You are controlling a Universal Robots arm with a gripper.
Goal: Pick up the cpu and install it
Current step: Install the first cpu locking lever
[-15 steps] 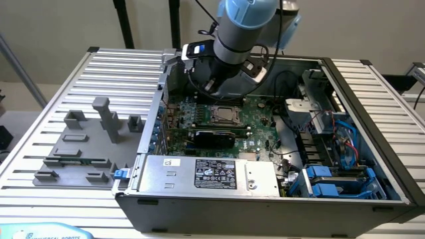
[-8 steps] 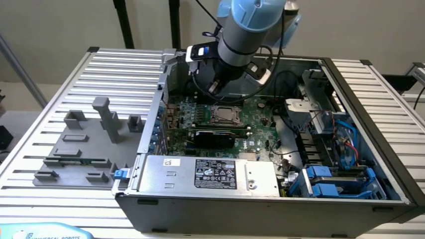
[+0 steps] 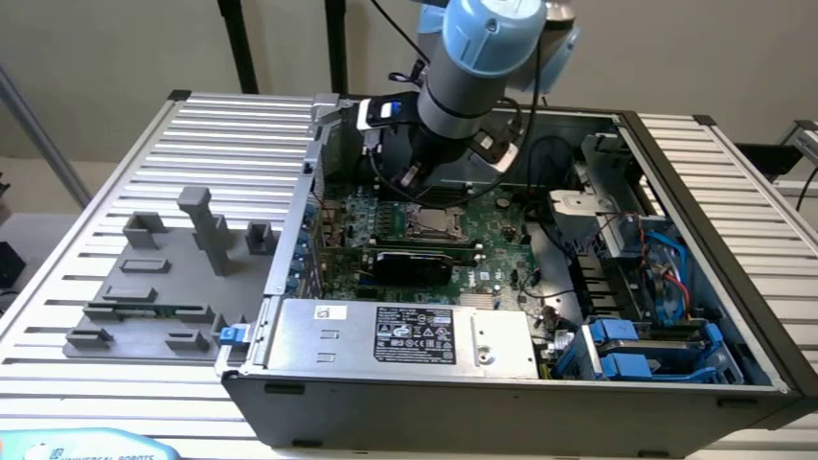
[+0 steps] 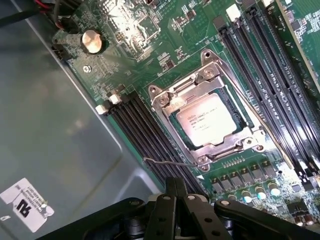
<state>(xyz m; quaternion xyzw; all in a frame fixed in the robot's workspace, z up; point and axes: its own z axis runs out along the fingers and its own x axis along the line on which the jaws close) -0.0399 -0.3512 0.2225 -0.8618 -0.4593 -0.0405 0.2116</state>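
The tool point(image 4: 175, 184) is pinched shut with nothing between its fingers, hanging over the black memory slots point(image 4: 145, 132) just beside the socket. The cpu point(image 4: 205, 120) lies flat in the metal socket frame point(image 4: 167, 97) on the motherboard point(image 4: 170, 52), silver top up, off to one side of the fingertips and clear of them, not touching. In the exterior view the arm point(image 3: 480, 57) reaches steeply down into the open computer case point(image 3: 511, 412), wrist close above the board

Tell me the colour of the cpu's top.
The cpu top is silver-white with dark print; clearest in wrist view.
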